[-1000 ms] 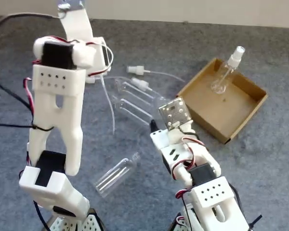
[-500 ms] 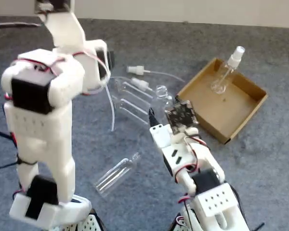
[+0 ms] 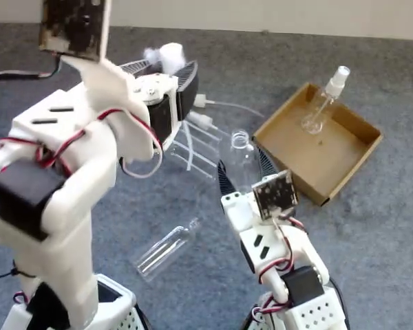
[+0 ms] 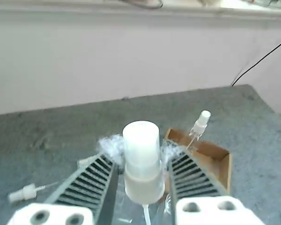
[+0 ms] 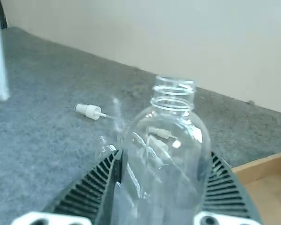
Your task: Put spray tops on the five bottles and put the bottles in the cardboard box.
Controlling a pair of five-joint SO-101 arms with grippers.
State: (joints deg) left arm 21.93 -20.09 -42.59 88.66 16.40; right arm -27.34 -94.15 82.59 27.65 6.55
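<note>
Nearest, the right gripper [image 3: 241,168] is lifting an open-necked bottle [image 5: 165,140] upright off the worktop [image 3: 372,240], its fingers pinching the body from both sides. Above it, the left gripper [image 4: 141,161] is swinging in with a spray top [image 4: 141,145] clamped between its fingers, so capping looks to be next. Beyond them, one capped bottle [image 3: 322,103] is sitting in the cardboard box [image 3: 354,161].

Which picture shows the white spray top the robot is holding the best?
The left wrist view: the spray top sits big and close in the left gripper. The high view has it small. The right wrist view looks at the open bottle instead.
</note>
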